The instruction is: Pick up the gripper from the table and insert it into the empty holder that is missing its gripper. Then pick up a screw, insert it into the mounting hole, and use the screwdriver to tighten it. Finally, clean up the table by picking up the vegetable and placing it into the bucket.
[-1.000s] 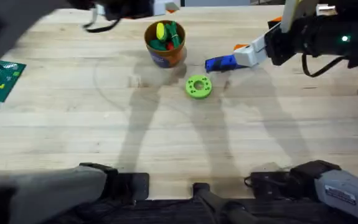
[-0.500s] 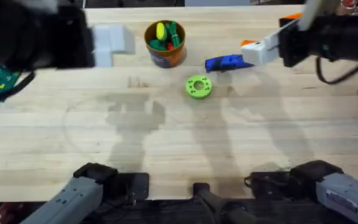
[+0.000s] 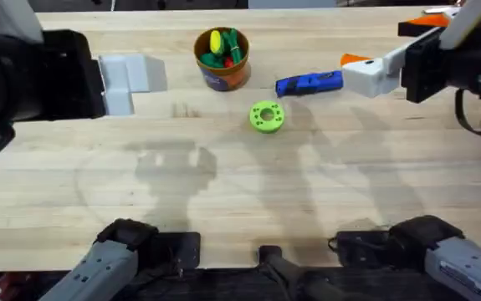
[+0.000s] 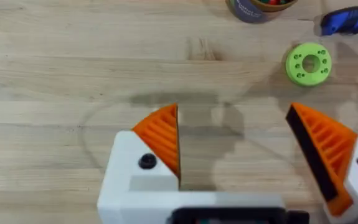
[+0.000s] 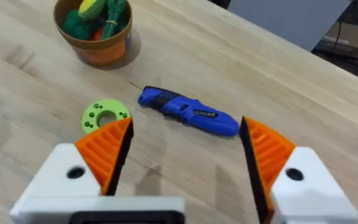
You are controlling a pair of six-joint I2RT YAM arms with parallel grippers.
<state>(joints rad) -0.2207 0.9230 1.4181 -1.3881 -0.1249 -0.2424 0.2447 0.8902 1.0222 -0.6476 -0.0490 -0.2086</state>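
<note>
The screwdriver lies flat on the worktop, apart from everything else — between the bucket and the right hand, with the green disc just in front of it. It looks to be a light, rigid plastic tool with a smooth shell, so some slip under the ribbed pads can be expected; the broad middle of the body would probably be the best place for a pinch, taken across its width, since the darker tip end is narrower and could pivot. In the right wrist view the screwdriver is seen beyond the spread orange fingers, not between them; nothing is held.

The bucket stands upright near the far edge of the worktop. The yellow vegetable is already inside it, resting on top of green and red pieces, so the cleanup step appears done.

The left hand is also spread wide and empty, hovering over bare wood well to the left of the disc.
</note>
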